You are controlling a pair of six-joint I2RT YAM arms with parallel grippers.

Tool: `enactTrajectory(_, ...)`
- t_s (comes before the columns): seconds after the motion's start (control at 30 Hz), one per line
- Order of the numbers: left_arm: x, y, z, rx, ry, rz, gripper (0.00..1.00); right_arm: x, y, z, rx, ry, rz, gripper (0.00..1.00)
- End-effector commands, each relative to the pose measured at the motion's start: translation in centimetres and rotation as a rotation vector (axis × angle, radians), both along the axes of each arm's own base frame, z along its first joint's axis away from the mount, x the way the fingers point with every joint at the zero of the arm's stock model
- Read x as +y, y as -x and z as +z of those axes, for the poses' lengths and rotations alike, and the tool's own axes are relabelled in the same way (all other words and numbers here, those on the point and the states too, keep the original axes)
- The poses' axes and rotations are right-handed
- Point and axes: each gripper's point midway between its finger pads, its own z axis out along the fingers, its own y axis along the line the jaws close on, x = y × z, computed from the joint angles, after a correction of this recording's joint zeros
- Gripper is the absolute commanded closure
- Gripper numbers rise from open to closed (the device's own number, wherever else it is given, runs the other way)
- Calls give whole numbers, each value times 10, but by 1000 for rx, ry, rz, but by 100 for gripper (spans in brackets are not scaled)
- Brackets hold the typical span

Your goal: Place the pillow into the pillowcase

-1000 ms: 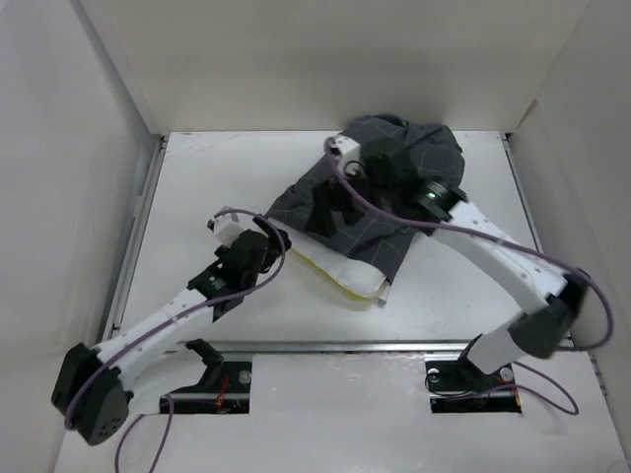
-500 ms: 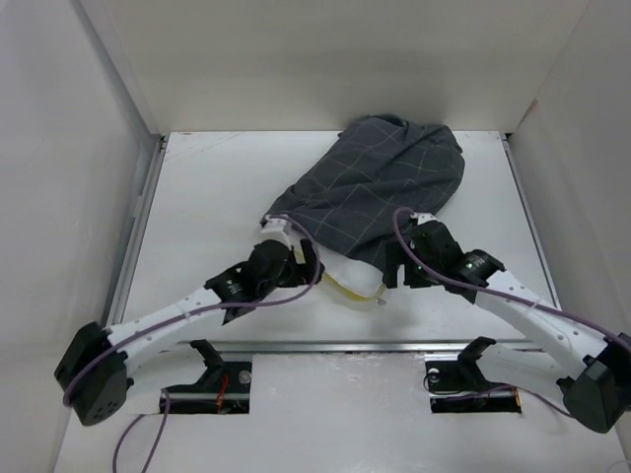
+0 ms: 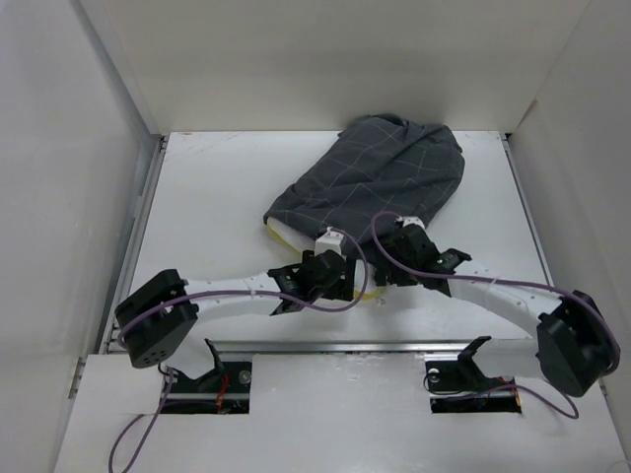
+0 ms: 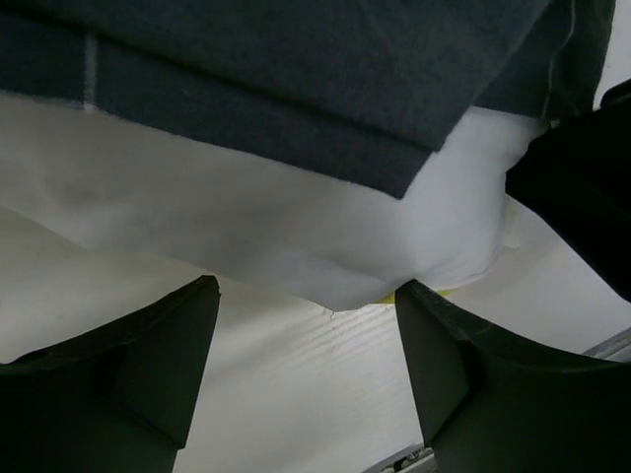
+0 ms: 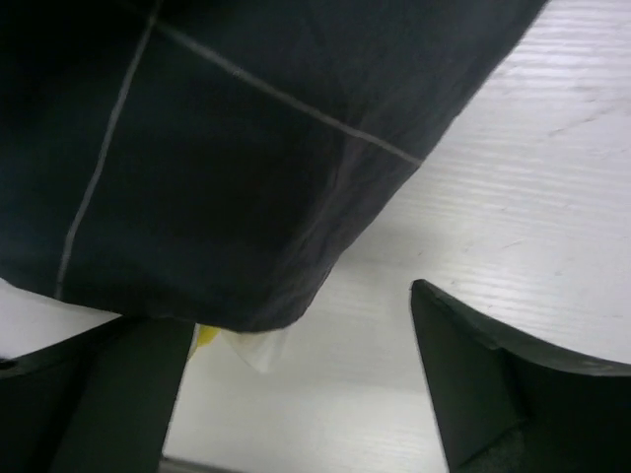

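The dark grey checked pillowcase lies at the table's middle back, with most of the white pillow inside it. The pillow's near edge with its yellow seam sticks out at the near side. My left gripper is open at that near edge. In the left wrist view the pillow and the pillowcase hem lie just beyond the left gripper, which holds nothing. My right gripper is open beside it. In the right wrist view the pillowcase corner and a pillow corner lie ahead of the right gripper.
White walls enclose the table on the left, back and right. A metal rail runs along the near edge just behind both grippers. The two grippers are close together, and the right one's black body shows in the left wrist view.
The right arm has drawn back from on top of the pillowcase to its near edge. The left arm has swung right to the same edge. The pillowcase now lies uncovered.
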Motion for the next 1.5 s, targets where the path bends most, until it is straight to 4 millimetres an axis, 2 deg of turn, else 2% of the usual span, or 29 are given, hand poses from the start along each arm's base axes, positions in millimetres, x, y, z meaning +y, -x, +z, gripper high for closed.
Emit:
enactTrajectory(0.0, -12, -24, 25, -96, 48, 66, 32, -15, -46, 29, -171, 62, -182, 12)
enactTrajectory(0.07, -14, -29, 27, -111, 48, 81, 46, -25, -50, 31, -183, 95, -263, 19)
enactTrajectory(0.17, -16, -35, 19, -111, 24, 104, 64, -34, -50, 36, -194, 101, -337, 38)
enactTrajectory(0.2, -18, -39, 21, -121, 28, 124, 76, -41, -51, 40, -215, 117, -369, 40)
enactTrajectory(0.23, -17, -39, 14, -114, 11, 124, 82, -46, -48, 38, -211, 142, -376, 41)
enactTrajectory(0.33, -15, -55, 18, -124, 29, 175, 100, -49, -51, 49, -225, 150, -403, 39)
enactTrajectory(0.47, -9, -73, 22, -150, 21, 254, 100, -48, -54, 39, -193, 211, -360, 32)
enactTrajectory(0.63, -7, -77, 33, -178, 39, 275, 100, -39, -67, 30, -202, 217, -343, 32)
enactTrajectory(0.67, -8, -78, 34, -187, 39, 267, 100, -27, -75, 32, -216, 175, -316, 32)
enactTrajectory(0.7, -8, -78, 34, -187, 39, 267, 100, -20, -80, 35, -226, 157, -289, 38)
enactTrajectory(0.77, -13, -79, 39, -195, 52, 255, 100, -1, -85, 37, -239, 120, -201, 64)
enactTrajectory(0.8, -13, -79, 36, -192, 44, 254, 100, 8, -94, 44, -279, 82, -187, 80)
enactTrajectory(0.83, -17, -82, 38, -202, 49, 248, 100, 10, -95, 43, -282, 90, -160, 100)
enactTrajectory(0.9, -20, -84, 38, -208, 61, 249, 100, 13, -100, 49, -302, 80, -157, 100)
enactTrajectory(0.97, -24, -90, 48, -235, 90, 266, 100, 17, -95, 63, -328, 61, -115, 100)
enactTrajectory(1.0, -27, -92, 53, -245, 114, 268, 100, 30, -88, 70, -326, 19, -47, 100)
enactTrajectory(1.03, -26, -96, 57, -264, 122, 286, 100, 35, -77, 71, -312, 4, 4, 100)
enactTrajectory(1.07, -30, -98, 68, -278, 154, 289, 100, 38, -66, 86, -334, -43, 44, 100)
enactTrajectory(1.1, -35, -102, 77, -310, 181, 279, 100, 41, -57, 92, -329, -69, 84, 100)
enactTrajectory(1.13, -38, -106, 91, -332, 216, 290, 100, 54, -33, 89, -270, -135, 183, 100)
enactTrajectory(1.17, -37, -110, 99, -354, 227, 317, 100, 60, -18, 109, -299, -197, 251, 100)
enactTrajectory(1.2, -37, -119, 113, -380, 259, 344, 100, 64, -6, 118, -294, -243, 296, 100)
enactTrajectory(1.23, -37, -123, 125, -397, 294, 383, 100, 78, 16, 128, -271, -313, 393, 100)
enactTrajectory(1.27, -34, -129, 135, -424, 307, 422, 100, 79, 31, 132, -255, -333, 442, 100)
enactTrajectory(1.3, -39, -134, 146, -439, 342, 442, 100, 77, 42, 148, -283, -375, 470, 100)
enactTrajectory(1.33, -41, -138, 154, -449, 377, 467, 100, 85, 62, 154, -255, -431, 563, 100)
enactTrajectory(1.37, -46, -141, 160, -459, 404, 470, 100, 85, 72, 158, -243, -454, 593, 100)
enactTrajectory(1.4, -53, -145, 156, -453, 418, 477, 100, 86, 82, 168, -256, -493, 632, 100)
enactTrajectory(1.47, -65, -155, 167, -464, 468, 506, 100, 93, 101, 181, -235, -580, 714, 100)
